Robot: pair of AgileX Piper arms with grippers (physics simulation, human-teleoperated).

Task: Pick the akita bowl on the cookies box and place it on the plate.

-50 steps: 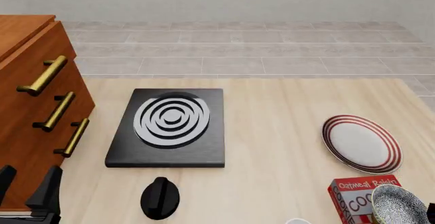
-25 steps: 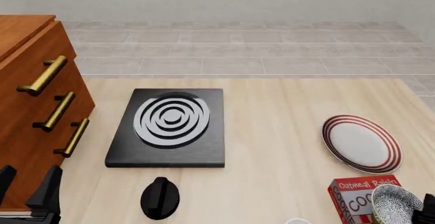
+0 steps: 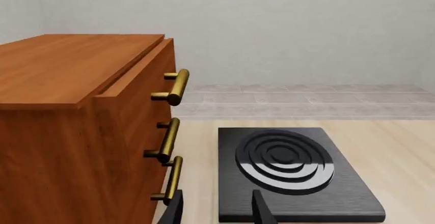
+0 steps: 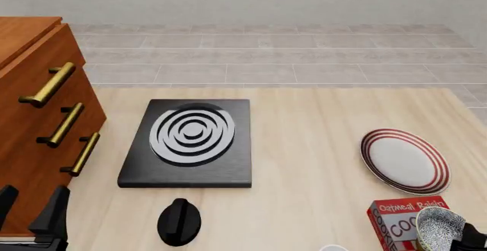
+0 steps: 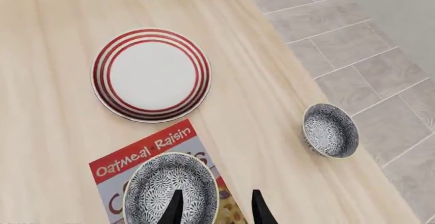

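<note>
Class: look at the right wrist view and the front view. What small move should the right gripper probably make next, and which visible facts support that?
Probably lower the right gripper a little further so its open fingers straddle the near rim of the akita bowl, then close. The bowl sits on the cookies box, not yet gripped, and the plate beyond it holds nothing. A second speckled bowl near the table edge is not the target.

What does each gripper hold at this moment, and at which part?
Nothing is held. The right gripper is open above the near rim of the akita bowl, which sits on the cookies box. The left gripper is open and empty.
</note>
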